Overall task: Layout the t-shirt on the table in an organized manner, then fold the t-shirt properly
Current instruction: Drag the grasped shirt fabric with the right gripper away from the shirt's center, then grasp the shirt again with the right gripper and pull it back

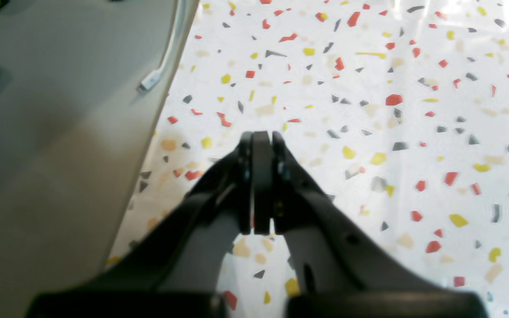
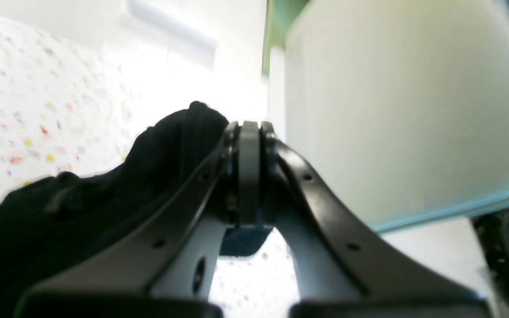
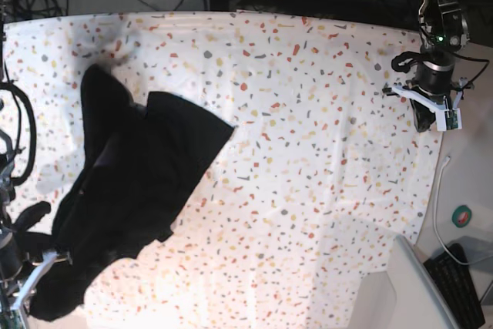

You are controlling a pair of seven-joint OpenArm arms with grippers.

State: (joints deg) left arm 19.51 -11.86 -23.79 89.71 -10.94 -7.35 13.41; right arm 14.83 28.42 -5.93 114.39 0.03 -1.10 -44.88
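Your t-shirt (image 3: pixel 131 198) is rumpled at the speckled desk (image 3: pixel 308 152), its near end at your right hand (image 2: pixel 249 128), and well apart from your left hand (image 1: pixel 261 134). Nothing is spread yet, so the step in hand looks like the layout: get the cloth flat before any fold.

To do it well, I would pick two separate points on the garment, ideally a shoulder or hem corner for each hand, rather than a fistful from the middle of the pile. Bring your left hand across first; it has the whole bare desk between it and the cloth. Lift only enough to let the fabric hang free, then draw it toward the open centre of the desk so the layers slide apart instead of dragging in a knot.

Your left hand is pressed together with nothing between its fingers, hovering over bare desk near the edge. Your right hand is pressed together too; black fabric lies against its outer side, but I cannot tell whether any of it is pinched.
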